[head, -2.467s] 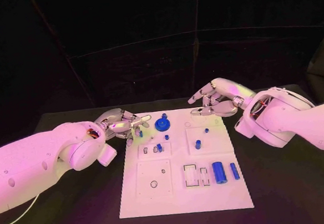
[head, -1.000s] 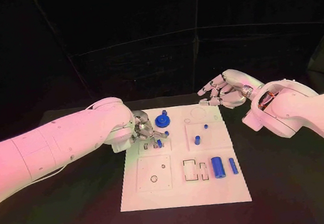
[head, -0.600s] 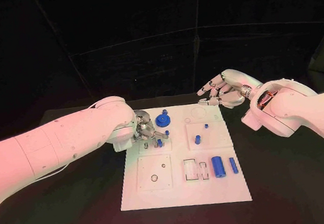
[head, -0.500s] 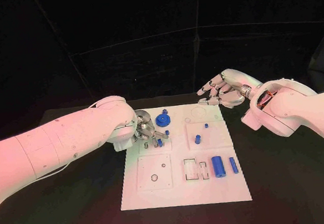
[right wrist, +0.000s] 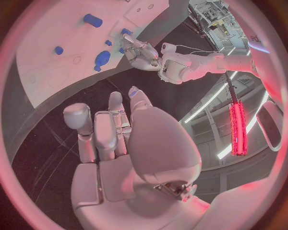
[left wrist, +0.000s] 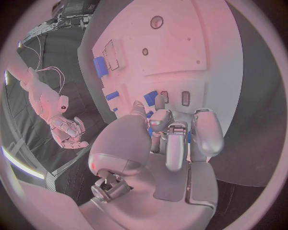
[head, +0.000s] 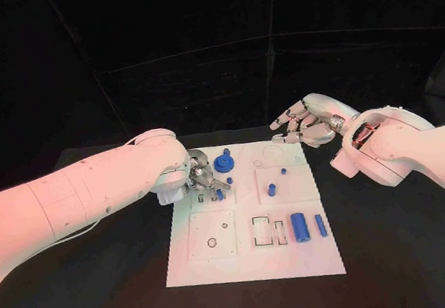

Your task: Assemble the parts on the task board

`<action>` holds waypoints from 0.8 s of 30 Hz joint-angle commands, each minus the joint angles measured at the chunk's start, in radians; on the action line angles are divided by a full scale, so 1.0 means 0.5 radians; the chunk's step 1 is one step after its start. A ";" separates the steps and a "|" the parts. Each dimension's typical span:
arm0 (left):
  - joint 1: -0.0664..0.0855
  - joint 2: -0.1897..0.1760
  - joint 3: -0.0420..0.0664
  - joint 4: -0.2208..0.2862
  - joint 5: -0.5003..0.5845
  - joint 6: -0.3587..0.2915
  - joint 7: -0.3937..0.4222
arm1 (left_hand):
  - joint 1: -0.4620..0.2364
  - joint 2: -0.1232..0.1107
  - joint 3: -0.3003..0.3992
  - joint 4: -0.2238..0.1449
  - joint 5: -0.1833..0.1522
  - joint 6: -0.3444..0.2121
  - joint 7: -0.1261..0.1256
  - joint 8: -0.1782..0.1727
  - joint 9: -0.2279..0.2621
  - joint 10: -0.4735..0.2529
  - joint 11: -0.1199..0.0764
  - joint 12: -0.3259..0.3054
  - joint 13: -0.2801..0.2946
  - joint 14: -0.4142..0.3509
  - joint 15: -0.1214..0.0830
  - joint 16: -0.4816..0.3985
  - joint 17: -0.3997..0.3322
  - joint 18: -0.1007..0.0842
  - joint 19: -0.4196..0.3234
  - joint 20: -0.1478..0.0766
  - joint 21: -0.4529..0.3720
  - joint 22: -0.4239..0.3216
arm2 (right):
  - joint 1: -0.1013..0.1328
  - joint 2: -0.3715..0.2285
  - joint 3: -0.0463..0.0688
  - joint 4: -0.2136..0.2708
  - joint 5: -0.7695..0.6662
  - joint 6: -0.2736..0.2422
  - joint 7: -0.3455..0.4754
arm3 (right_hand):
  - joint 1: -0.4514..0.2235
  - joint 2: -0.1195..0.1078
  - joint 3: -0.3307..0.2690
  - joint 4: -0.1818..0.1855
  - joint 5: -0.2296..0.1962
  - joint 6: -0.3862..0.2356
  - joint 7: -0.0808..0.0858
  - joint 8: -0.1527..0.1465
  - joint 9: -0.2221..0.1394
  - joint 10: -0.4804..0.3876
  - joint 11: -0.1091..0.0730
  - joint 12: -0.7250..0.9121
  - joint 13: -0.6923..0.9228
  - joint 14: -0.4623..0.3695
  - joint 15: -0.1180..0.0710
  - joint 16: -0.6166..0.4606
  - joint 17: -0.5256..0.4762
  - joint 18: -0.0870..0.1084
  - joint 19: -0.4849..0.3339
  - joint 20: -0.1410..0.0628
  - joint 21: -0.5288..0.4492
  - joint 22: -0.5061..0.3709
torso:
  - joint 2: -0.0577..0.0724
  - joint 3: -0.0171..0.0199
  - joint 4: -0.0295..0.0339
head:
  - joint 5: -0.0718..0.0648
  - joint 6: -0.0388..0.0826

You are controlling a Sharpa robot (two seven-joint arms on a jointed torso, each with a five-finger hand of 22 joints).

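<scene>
While the left hand works at the board's far left corner, the scene is read as follows.

Task board: the white task board [head: 257,265] is laid flat in the middle of the black table [head: 108,292].

Left hand: the left hand [head: 202,177] is lowered over the board's far left part, its fingers [left wrist: 171,143] curled together just beside a small blue part [left wrist: 157,102]; whether that part is actually pinched cannot be told.

Right hand: the right hand [head: 306,126] is held above the table just off the board's far right corner, fingers loosely apart, nothing seen in it.

Parts seemingly seated: a round blue part [head: 223,165] and small blue pegs [head: 272,190] are seen standing in the far half.

Parts still loose: a large blue cylinder [head: 299,228] and a slimmer blue pin [head: 321,224] are seen lying in the near right area, beside an open rectangular slot [head: 262,231].

Progress: the task is judged well short of done; the near recesses, including the round hole [head: 211,242], appear unfilled.
</scene>
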 commanded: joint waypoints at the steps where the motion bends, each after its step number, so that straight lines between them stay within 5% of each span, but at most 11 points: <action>1: 0.004 0.010 0.001 -0.006 -0.032 0.032 -0.007 | 0.020 -0.002 0.017 0.003 0.003 -0.021 -0.001 0.009 0.004 -0.005 -0.010 -0.001 -0.003 0.207 -0.011 0.006 0.527 -0.034 -0.004 0.003 0.009 -0.001 | 0.004 0.002 0.001 0.003 -0.008 0.005 0.005 | 0.027 0.002 -0.015 0.002 0.015 0.014 -0.003 0.008 0.001 -0.009 0.000 -0.014 -0.004 0.005 -0.014 -0.010 0.000 0.038 -0.010 -0.002 -0.010 -0.005 | 0.000 0.0004 0.000 | -0.004 -0.004; 24: 0.003 0.041 0.002 -0.035 -0.048 0.076 0.000 | 0.091 -0.006 0.058 -0.025 0.002 -0.040 -0.003 0.041 0.037 -0.001 -0.011 0.002 0.003 0.207 -0.011 0.006 0.527 -0.035 -0.004 0.003 0.013 0.010 | 0.004 0.013 0.001 -0.002 -0.008 0.016 0.000 | 0.029 0.003 -0.016 0.004 0.020 0.014 -0.003 0.009 0.001 -0.009 0.000 -0.016 -0.008 0.006 -0.014 -0.012 -0.001 0.038 -0.010 -0.002 -0.013 -0.008 | 0.001 0.0020 -0.001 | -0.013 -0.022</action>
